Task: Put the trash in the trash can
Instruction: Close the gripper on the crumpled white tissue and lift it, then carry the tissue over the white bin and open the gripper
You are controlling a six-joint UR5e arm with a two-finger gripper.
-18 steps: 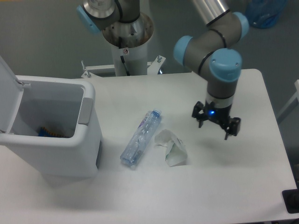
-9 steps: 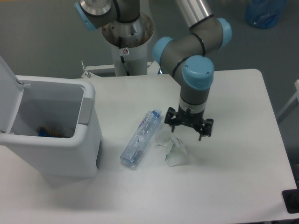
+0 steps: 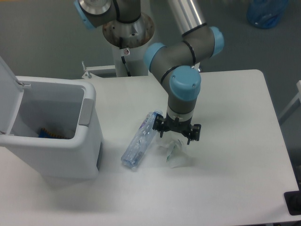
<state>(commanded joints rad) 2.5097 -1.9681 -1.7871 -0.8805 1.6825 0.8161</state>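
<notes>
Fingers [image 3: 161, 132] of the gripper [image 3: 177, 134] are spread apart and grasp nothing; they hang directly over the crumpled white paper wad [image 3: 175, 151], one finger at each side of its upper part. Whether they touch the paper I cannot tell. The wad lies on the white desk [image 3: 235, 141], near the middle. Just beside it, to the left, lies the crushed clear plastic bottle [image 3: 140, 141], slanted, with its bluish cap end pointing up toward the gripper and almost touching the left finger. The bottle carries a label, but the writing is too blurred to read. Further left, at the edge of the desk, stands the white trash can [image 3: 51, 136], well apart from both items. Its lid [image 3: 7, 94] is flipped up and the bin is open; something blue and orange lies at its bottom. The grey tab sits on the rim which faces the bottle. Behind the desk, in the upper right corner, part of a blue water jug [image 3: 265, 12] is visible on the floor.
</notes>
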